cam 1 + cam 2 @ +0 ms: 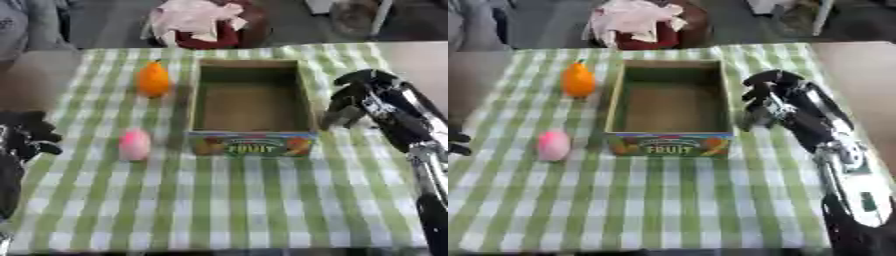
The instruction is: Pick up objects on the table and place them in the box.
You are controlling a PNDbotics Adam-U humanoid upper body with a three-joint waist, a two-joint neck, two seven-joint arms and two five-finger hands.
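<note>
The table (pixel 262 210), covered in a green-and-white checked cloth, carries every item of the task. No object has yet been placed, so the task is judged to be at its start.

The box (pixel 251 145) stands at the centre of the table, open at the top, with a printed front panel reading FRUIT. Its interior shows only bare cardboard floor; nothing lies inside it.

The right hand (pixel 765 100) sits just beside the right wall of the box, near its front corner, with its arm entering from the lower right. Its fingers curl downward and inward, and nothing is seen between them. It holds no object. Whether it touches the box wall cannot be determined.

The left hand (pixel 31 135) shows at the left edge of the left eye view, over the border of the cloth. Only a dark outline is visible; how far its fingers are open cannot be told. No object is seen in it.

The orange fruit (pixel 153 80), pear-shaped with a small stem, lies on its side to the left of the box near its rear corner, apart from the wall.

The pink fruit (pixel 134 144) lies to the left of the box near its front corner, apart from the orange fruit.

Remaining work, by judgement: both fruits must be picked up and placed in the box. Both lie on the left side, nearer the left hand.
</note>
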